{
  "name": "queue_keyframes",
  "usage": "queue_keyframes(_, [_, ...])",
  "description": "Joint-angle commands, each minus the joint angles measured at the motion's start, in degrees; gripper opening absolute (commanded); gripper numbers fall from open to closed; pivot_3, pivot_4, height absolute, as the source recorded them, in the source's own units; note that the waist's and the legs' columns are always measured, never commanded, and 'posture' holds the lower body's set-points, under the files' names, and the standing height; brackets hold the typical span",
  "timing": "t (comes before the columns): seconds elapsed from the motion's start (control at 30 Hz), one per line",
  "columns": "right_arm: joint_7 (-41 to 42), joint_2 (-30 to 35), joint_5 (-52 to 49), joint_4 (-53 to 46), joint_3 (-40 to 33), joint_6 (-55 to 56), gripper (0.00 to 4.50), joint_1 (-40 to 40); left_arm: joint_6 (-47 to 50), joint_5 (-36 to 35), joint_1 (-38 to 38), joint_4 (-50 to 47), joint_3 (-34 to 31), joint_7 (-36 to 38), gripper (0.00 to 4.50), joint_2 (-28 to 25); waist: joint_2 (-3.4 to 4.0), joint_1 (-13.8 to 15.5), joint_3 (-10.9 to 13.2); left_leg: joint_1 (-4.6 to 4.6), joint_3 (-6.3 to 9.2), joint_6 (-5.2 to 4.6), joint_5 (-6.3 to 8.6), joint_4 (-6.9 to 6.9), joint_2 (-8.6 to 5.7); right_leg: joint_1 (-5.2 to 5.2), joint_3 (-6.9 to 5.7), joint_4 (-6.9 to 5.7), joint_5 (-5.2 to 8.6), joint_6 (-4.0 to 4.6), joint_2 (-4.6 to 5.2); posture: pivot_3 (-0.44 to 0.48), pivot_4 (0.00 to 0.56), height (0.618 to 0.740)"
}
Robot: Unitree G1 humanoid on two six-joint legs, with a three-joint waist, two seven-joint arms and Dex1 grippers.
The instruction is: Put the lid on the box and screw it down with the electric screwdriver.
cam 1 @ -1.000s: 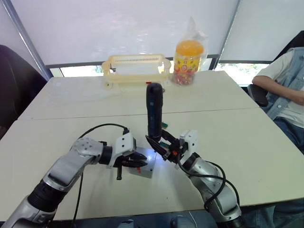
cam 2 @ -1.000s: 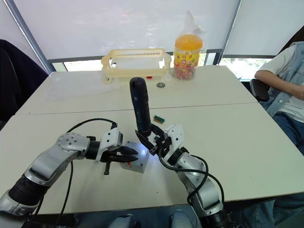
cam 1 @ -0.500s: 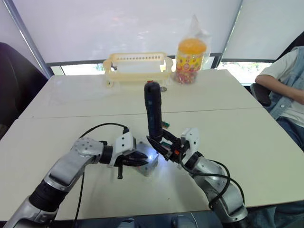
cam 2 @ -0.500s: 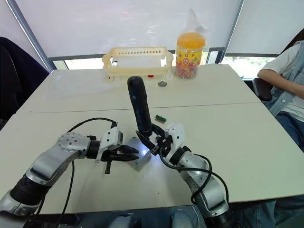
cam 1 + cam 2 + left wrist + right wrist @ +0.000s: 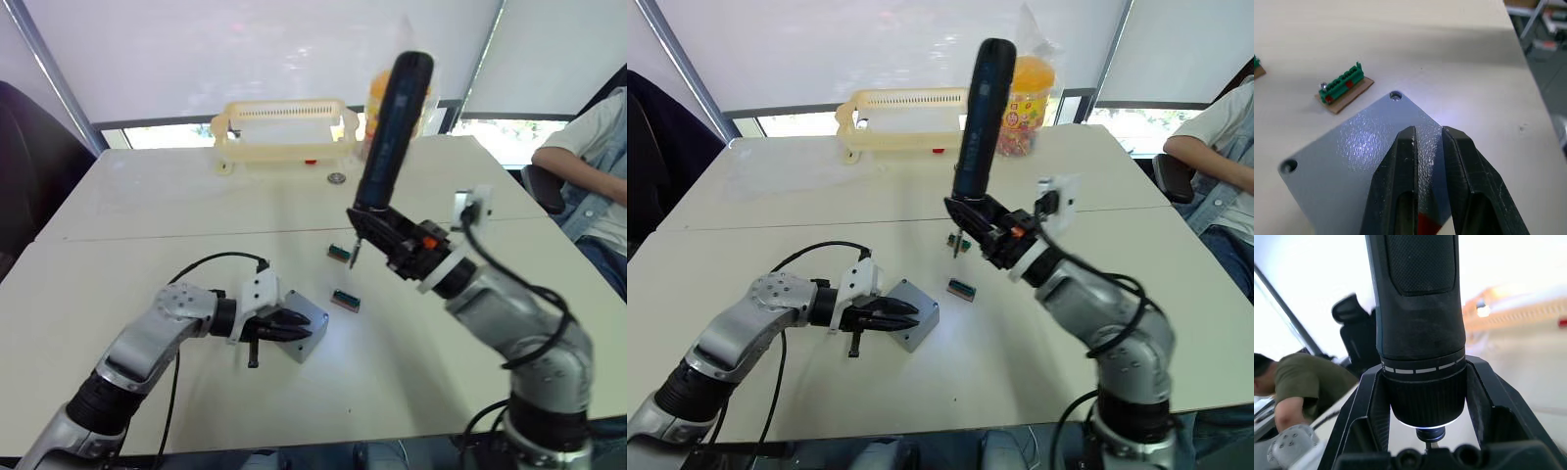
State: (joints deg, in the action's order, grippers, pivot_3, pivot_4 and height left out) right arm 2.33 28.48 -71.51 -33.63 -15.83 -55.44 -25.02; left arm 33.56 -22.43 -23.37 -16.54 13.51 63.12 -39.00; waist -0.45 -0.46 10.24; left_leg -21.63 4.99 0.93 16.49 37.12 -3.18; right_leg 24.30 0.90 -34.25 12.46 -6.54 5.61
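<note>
We see the right claw raised above the table, its two fingers clamped on the lower end of the electric screwdriver. The tool stands nearly upright, tilted a little, with the thin bit pointing down out of the claw and ending in the air, off the table.

The left claw is low at the table, fingers nearly together with a narrow gap between them, lying over the grey lid. In the left wrist view the fingers rest on the lid's top face, and two corner screw holes show, one just beyond the fingertips. The lid sits on the box, whose side wall shows just beyond this claw. The fingers pinch nothing.

Two small green blocks: one just past the left claw and the box, the other farther on, close under the bit of the tool.

Far beyond both claws stand a pale yellow basket and an orange-lidded jar. A person sits to the right of the right claw.
</note>
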Motion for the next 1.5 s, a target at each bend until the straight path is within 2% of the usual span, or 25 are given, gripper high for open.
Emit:
queue_keyframes(0.03, [-4.3,14.06,-17.29,5.52,-5.37,-7.6,1.69,-0.71,6.47,-5.06,-3.4,-3.99,-4.65,0.15,0.8,-2.39,-0.05,-0.11,0.59,-0.03,0.0,0.0,0.0,0.01,0.0,0.02,-0.01,0.0,0.0,0.0,0.0,0.0,0.15,0.74])
queue_keyframes(0.1, [-6.04,29.57,-27.47,14.13,-4.05,-16.13,1.69,3.39,11.23,-10.48,-6.6,-8.19,-8.08,1.31,0.8,-4.81,0.03,0.04,0.85,-0.35,0.0,-0.02,0.0,0.04,0.01,0.29,-0.06,-0.01,-0.01,-0.01,-0.03,0.0,0.15,0.74])
queue_keyframes(0.17, [-5.85,39.27,-31.34,18.55,-2.91,-20.75,1.69,7.91,13.67,-13.04,-7.82,-11.49,-9.11,1.8,0.8,-6.74,-0.15,0.11,0.95,-0.84,-0.03,-0.05,0.01,0.06,-0.01,0.67,-0.18,-0.01,-0.13,-0.23,-0.03,0.0,0.15,0.74])
queue_keyframes(0.23, [-5.08,44.39,-31.95,21.33,-2.28,-22.77,1.69,11.49,13.91,-13.52,-7.72,-14.06,-8.63,2.22,0.8,-8.59,-0.11,-0.13,0.94,-0.86,-0.14,-0.3,0.15,0.04,0.0,0.68,-0.22,0.04,-0.16,-0.34,-0.02,0.0,0.15,0.74])
queue_keyframes(0.33, [-6.35,47.3,-31.71,26.47,-0.77,-23.32,1.69,13.68,14.51,-14.7,-7.4,-16.21,-8.53,1.95,0.8,-9.76,-0.04,-0.61,1.0,-0.85,-0.36,-0.65,0.35,0.02,0.02,0.83,0.0,0.12,-0.14,-0.39,0.0,0.0,0.15,0.74])
queue_keyframes(0.53, [-11.47,45.69,-33.68,33.32,5.35,-21.99,1.69,10.58,12.04,-12.02,-4.89,-18.17,-5.82,-0.28,0.8,-9.42,0.0,-0.12,1.05,-0.84,-0.46,-0.48,0.25,0.24,0.01,0.78,0.1,0.1,-0.15,-0.34,-0.04,0.0,0.15,0.74])
queue_keyframes(0.77, [-15.46,40.45,-25.66,37.4,10.87,-22.68,1.69,4.2,10.79,-10.77,-1.3,-18.23,-4.8,-3.52,0.8,-8.27,0.0,-0.13,1.08,-0.85,-0.44,-0.42,0.22,0.78,0.0,0.51,0.18,0.1,-0.29,-0.33,-0.07,0.0,0.15,0.74])
queue_keyframes(0.93, [-14.1,38.22,-19.58,36.22,10.43,-23.24,4.31,2.64,12.07,-13.48,-1.15,-15.35,-8.81,-5.48,0.76,-7.09,-0.04,-0.12,1.06,-0.81,-0.42,-0.42,0.22,0.92,-0.03,0.39,0.2,0.11,-0.39,-0.44,-0.06,0.0,0.15,0.74])
queue_keyframes(0.97, [-13.78,37.86,-18.81,35.83,10.09,-23.34,4.47,2.52,12.3,-13.94,-1.29,-14.88,-9.4,-5.8,0.76,-6.9,-0.04,-0.12,1.05,-0.78,-0.38,-0.42,0.22,0.93,-0.03,0.35,0.17,0.11,-0.4,-0.43,-0.07,0.0,0.15,0.74])
queue_keyframes(1.1, [-12.51,36.44,-14.01,32.37,7.89,-21.85,4.47,2.41,12.13,-14.29,-2.74,-11.1,-11.82,-7.05,0.76,-6.54,-0.03,-0.1,1.05,-0.77,-0.37,-0.42,0.22,0.99,-0.03,0.32,0.17,0.08,-0.48,-0.56,-0.08,0.0,0.15,0.74])
queue_keyframes(1.2, [-0.51,37.06,-0.81,23.78,7.88,-10.13,4.47,-0.14,10.88,-12.52,-4.82,-4.12,-15.21,-10.41,0.76,-5.55,0.02,-0.19,1.07,-0.77,-0.37,-0.42,0.22,0.99,-0.04,0.34,0.17,0.06,-0.5,-0.58,-0.08,0.0,0.15,0.74])
queue_keyframes(1.27, [6.57,35.85,3.24,17.57,7.84,-4.73,4.47,-0.85,9.74,-10.4,-5.45,0.6,-16.68,-13.18,0.76,-4.87,0.05,-0.49,1.06,-0.77,-0.44,-0.42,0.22,0.99,-0.04,0.42,0.18,-0.01,-0.57,-0.72,-0.08,0.0,0.15,0.74])
queue_keyframes(1.37, [13.01,32.16,3.3,9.25,7.55,-1.62,4.47,1.97,6.59,-6.69,-3.45,3.23,-15.13,-13.63,0.76,-5.61,-0.02,-0.34,1.01,-0.73,-0.35,-0.42,0.22,0.95,0.01,0.42,0.14,-0.01,-0.58,-0.73,-0.27,0.0,0.15,0.74])
queue_keyframes(1.5, [14.3,26.34,4.69,-0.44,11.69,-1.05,4.47,7.96,3.25,-3.65,-0.19,6.05,-13.19,-13.12,0.76,-4.84,-0.06,0.18,1.0,-0.83,-0.19,-0.43,0.26,0.83,0.08,0.51,0.11,-0.03,-0.58,-0.72,-0.21,0.0,0.15,0.74])
